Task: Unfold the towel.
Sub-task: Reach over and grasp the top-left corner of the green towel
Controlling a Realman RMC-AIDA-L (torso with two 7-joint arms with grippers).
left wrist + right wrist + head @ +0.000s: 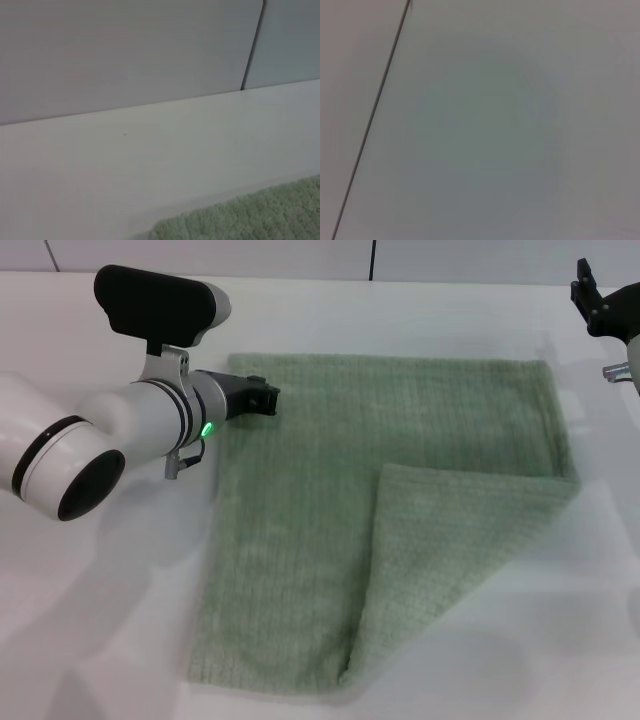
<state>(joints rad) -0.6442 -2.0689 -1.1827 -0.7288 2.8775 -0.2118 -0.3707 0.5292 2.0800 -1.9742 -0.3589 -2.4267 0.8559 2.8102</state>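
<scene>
- Towel (300,530) – big pale sage-green terry cloth w/ fine ribbed texture, roughly rectangular – lies flat on the white table (90,620), centre of head view.
- One corner is folded over: near-right corner flipped back onto the cloth, making a triangular flap (440,550) that covers the near-right part. Fold line runs diagonally from the right edge, about mid-height, down to the near edge.
- Rest of the cloth is a single flat layer; far edge straight, left edge slightly wavy.
- Left gripper (268,398) – black, on the white arm w/ a green light on the wrist – sits over the towel's far-left corner, pointing across toward the right. Tips are at or just above the fabric; can't tell if touching. It's closed, fingers dark and end-on.
- Left wrist view: fuzzy green towel edge (250,215) in one corner of the picture, bare white tabletop beyond it, then a grey wall panel w/ a dark seam. Own fingers not in shot.
- Right gripper (600,305) – black, far right, off the towel, raised beyond the cloth's far-right corner. Only partly in frame, so its finger state can't be told.
- Right wrist view: plain pale surface w/ one dark diagonal seam, no towel in it.
</scene>
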